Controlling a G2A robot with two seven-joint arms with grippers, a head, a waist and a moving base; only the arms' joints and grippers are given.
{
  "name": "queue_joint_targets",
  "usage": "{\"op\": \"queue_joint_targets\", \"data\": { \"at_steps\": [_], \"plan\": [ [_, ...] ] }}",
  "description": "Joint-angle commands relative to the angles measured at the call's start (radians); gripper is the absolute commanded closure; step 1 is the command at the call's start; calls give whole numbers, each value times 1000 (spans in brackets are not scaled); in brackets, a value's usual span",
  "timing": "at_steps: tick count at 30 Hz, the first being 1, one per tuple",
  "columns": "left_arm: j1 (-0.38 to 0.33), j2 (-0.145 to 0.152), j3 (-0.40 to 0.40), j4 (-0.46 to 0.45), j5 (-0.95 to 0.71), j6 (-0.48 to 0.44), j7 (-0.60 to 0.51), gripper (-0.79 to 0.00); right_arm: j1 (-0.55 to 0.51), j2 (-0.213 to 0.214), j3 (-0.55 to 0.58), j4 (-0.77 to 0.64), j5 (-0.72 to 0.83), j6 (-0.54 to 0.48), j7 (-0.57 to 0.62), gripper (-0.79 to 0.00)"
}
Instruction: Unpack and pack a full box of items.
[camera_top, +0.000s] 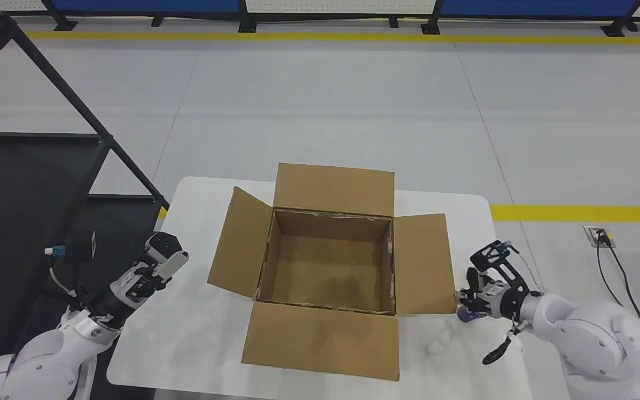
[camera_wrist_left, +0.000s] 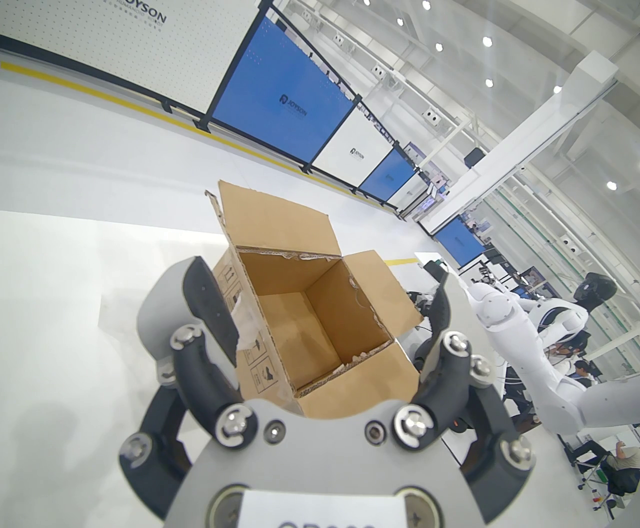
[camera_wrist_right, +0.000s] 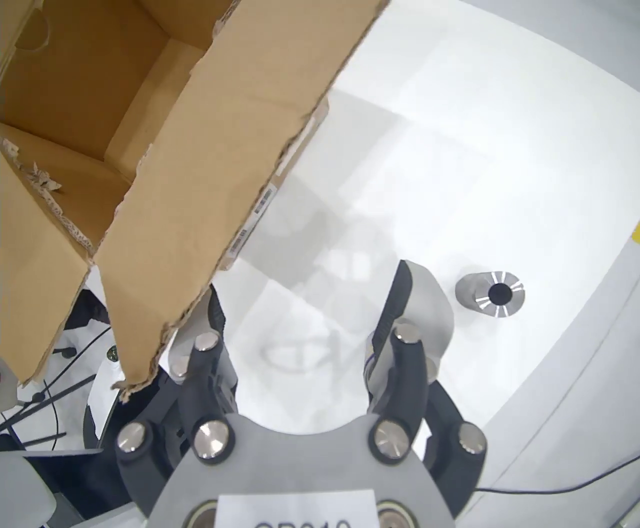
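Table (camera_top: 440, 215): white top, carrying the box at its centre.
Box (camera_top: 330, 228): brown cardboard, upright at mid-table with its mouth open; bare cardboard floor shows inside.
Flaps (camera_top: 335, 188): four, all folded outward; torn, ragged edges at the corners.
Left gripper (camera_top: 168, 247): at the table's left edge, aimed toward the box and well apart from it; fingers (camera_wrist_left: 207, 295) spread wide with nothing between them.
Right gripper (camera_top: 478, 290): over the table near its right edge, just beside the box flap on that side; fingers (camera_wrist_right: 400, 285) spread apart, nothing gripped, bare tabletop between them.
Metal cylinder (camera_wrist_right: 489, 296): small and silver, on the table just beside the right gripper's outer finger, not touching it; slotted end face with a dark centre hole turned to the wrist camera.
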Motion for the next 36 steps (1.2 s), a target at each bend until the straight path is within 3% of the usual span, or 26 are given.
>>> {"op": "queue_joint_targets", "data": {
  "at_steps": [1, 3, 5, 7, 9, 11, 12, 13, 14, 15, 20, 24, 27, 32, 36],
  "plan": [
    [0, 0, 0, 0, 0, 0, 0, -785, -3, -1, 10, -1, 55, 55, -26, -573],
    [0, 0, 0, 0, 0, 0, 0, -785, -9, 0, 36, 1, 104, 67, -47, -637],
    [0, 0, 0, 0, 0, 0, 0, -785, -5, 5, 54, 12, 173, 23, -26, -603],
    [0, 0, 0, 0, 0, 0, 0, -785, 20, 10, 61, 47, 237, -19, 13, -640],
    [0, 0, 0, 0, 0, 0, 0, -785, 51, 13, 73, 93, 297, -28, 7, -745],
    [0, 0, 0, 0, 0, 0, 0, -785, 78, 17, 80, 152, 399, -103, 26, -591],
    [0, 0, 0, 0, 0, 0, 0, -785, 98, 20, 82, 191, 454, -141, 48, -591],
    [0, 0, 0, 0, 0, 0, 0, -785, 120, 23, 81, 231, 505, -170, 65, -622],
    [0, 0, 0, 0, 0, 0, 0, -785, 143, 25, 77, 271, 552, -194, 88, -767],
    [0, 0, 0, 0, 0, 0, 0, -785, 165, 28, 72, 307, 585, -201, 112, -785],
    [-1, 0, -8, 1, -1, 4, 14, -785, 179, 30, 68, 323, 590, -197, 133, -785],
    [29, 0, -100, 5, -6, 26, 139, -785, 169, 30, 48, 294, 578, -195, 126, -785],
    [53, -1, -167, 13, -37, 34, 223, -785, 173, 31, 12, 272, 599, -134, 141, -785],
    [94, -1, -236, 25, -68, 29, 273, -785, 275, 35, -51, 377, 701, -26, 256, -785],
    [107, -1, -243, 25, -67, 28, 286, -785, 355, 34, -103, 479, 777, -37, 329, -779]
  ]
}}
